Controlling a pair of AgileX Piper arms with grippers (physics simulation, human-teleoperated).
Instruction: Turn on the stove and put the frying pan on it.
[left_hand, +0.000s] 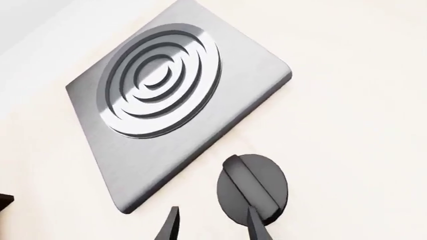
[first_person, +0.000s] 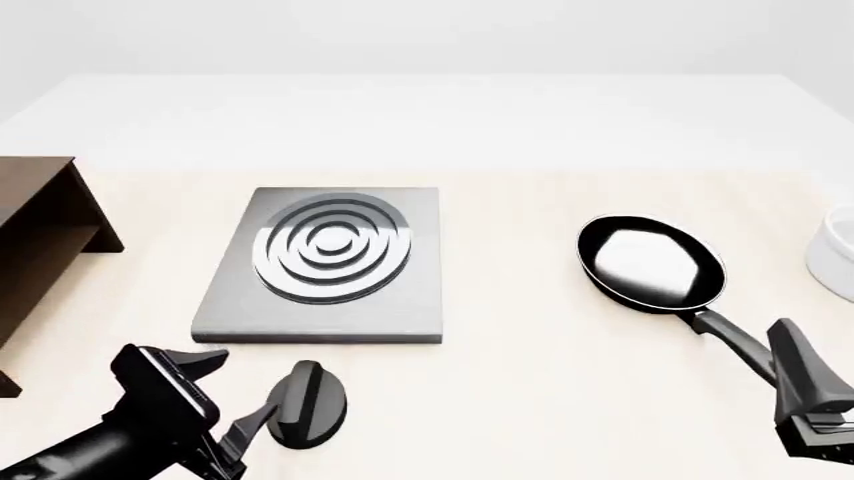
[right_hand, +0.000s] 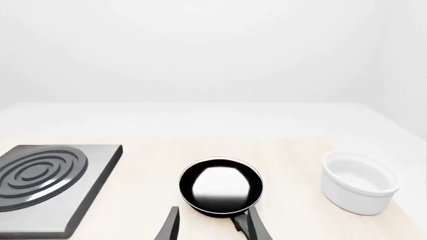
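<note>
Stove (first_person: 328, 267) lies flat on the table (first_person: 534, 140), left of centre, rings up, nothing on it. Knob (first_person: 306, 402) sits apart from the slab, just off its near edge, toward the table's near edge. Left gripper (first_person: 251, 432) is spread, one fingertip (left_hand: 257, 227) over the knob's ridge, the other beside the knob; contact cannot be told. Pan (first_person: 650, 264) rests on the table right of the stove, well apart from it, handle pointing to the near right; glossy inside, holds nothing. Right gripper (right_hand: 213, 225) is spread at the handle, one finger (right_hand: 255, 226) over it, not closed on it. Bowl (right_hand: 358, 182) stands at the right edge, empty. Cabinet (first_person: 40, 240) at the left edge.
</note>
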